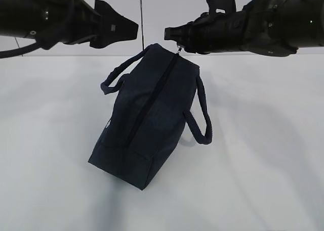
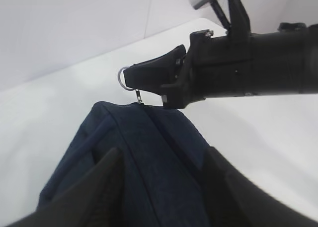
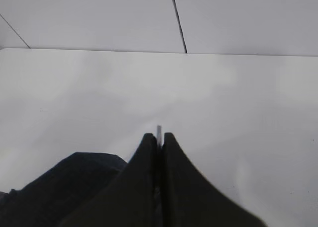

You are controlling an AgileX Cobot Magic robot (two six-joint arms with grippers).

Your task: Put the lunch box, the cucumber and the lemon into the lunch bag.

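Lying tilted on the white table (image 1: 263, 155) in the exterior view: the lunch bag (image 1: 152, 125), dark navy, near end down on the surface and far end raised toward the arms. Running up its top from the near corner to the far peak: the zipper (image 1: 154, 97), closed along its visible length. Looping out on each side: two handles, one to the left (image 1: 114, 82), one to the right (image 1: 201, 114). Showing faintly on the left face: a small white logo (image 1: 108, 125). Pinching the metal ring pull (image 1: 179, 49) at the far peak of the bag: the right gripper (image 1: 171, 33), jaws pressed together. Hanging above and to the left of the bag, apart from it: the left gripper (image 1: 132, 29), jaw gap not readable from this angle.

Looking down the left wrist view: the left gripper's dark fingers (image 2: 99, 187) standing spread in the foreground, one on each side of the bag's upper end (image 2: 144, 157), nothing clamped between them. Reaching in from the right: the right gripper (image 2: 130, 77), closed on the ring pull (image 2: 122, 78), the small slider (image 2: 140, 97) dangling just below at the bag's tip.

Peering along the right wrist view: the right gripper (image 3: 159, 136) squeezed tight on a thin sliver of metal, the ring pull (image 3: 159, 130), poking out between the tips. Sitting at lower left: a dark corner of the bag (image 3: 74, 182). Stretching beyond: white table (image 3: 238, 98).
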